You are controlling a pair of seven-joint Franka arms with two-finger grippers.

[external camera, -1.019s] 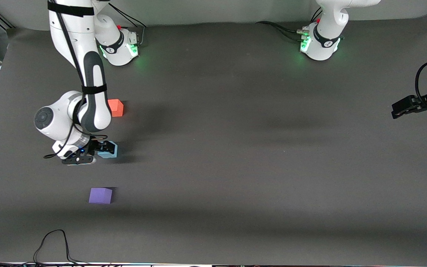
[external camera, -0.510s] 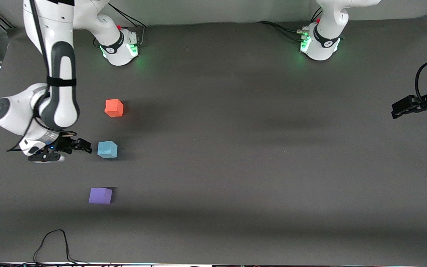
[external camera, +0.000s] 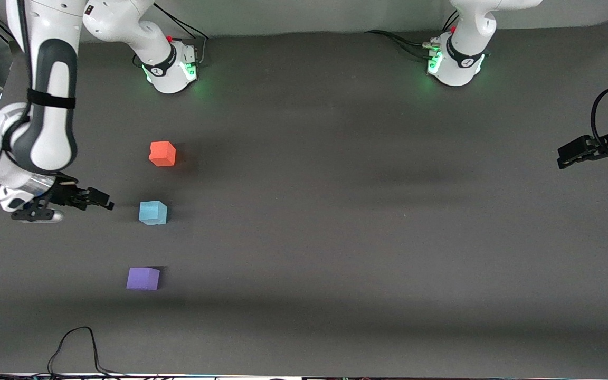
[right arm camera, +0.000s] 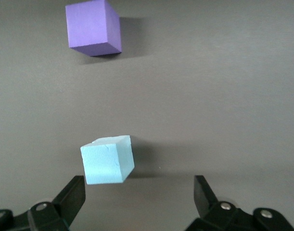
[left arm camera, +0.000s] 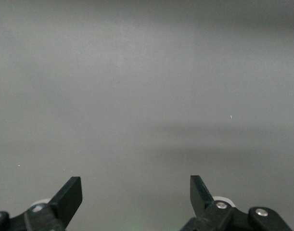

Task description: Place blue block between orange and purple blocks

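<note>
- The small light sky-blue matte foam cube (external camera: 153,212) sits on the dark grey table mat (external camera: 335,211), resting free with nothing touching it.
- Taking this blue block as the landmark: the small orange-red matte cube (external camera: 162,153) lies farther from the front camera than it, well apart, and slightly toward the left arm's end of the table.
- The small violet-purple matte cube (external camera: 143,278) lies nearer to the front camera than the blue block, also well apart, and slightly toward the right arm's end.
- So the blue block stands between the orange and purple cubes, the three forming a loose, slightly slanted line.
- The right gripper (external camera: 104,202), black and two-fingered, is near the blue block, on the side toward the right arm's end of the table, not touching it. Its fingers (right arm camera: 70,197) are spread wide with nothing between them; the right wrist view shows the blue block (right arm camera: 108,159) just ahead of them and the purple cube (right arm camera: 93,27) farther off.
- The left gripper (external camera: 561,156) waits well apart from the blue block, at the left arm's end of the table. Its fingers (left arm camera: 69,198) are spread wide and empty over bare mat.
- A black cable (external camera: 74,345) loops on the table edge nearest the front camera, past the purple cube from the blue block.
</note>
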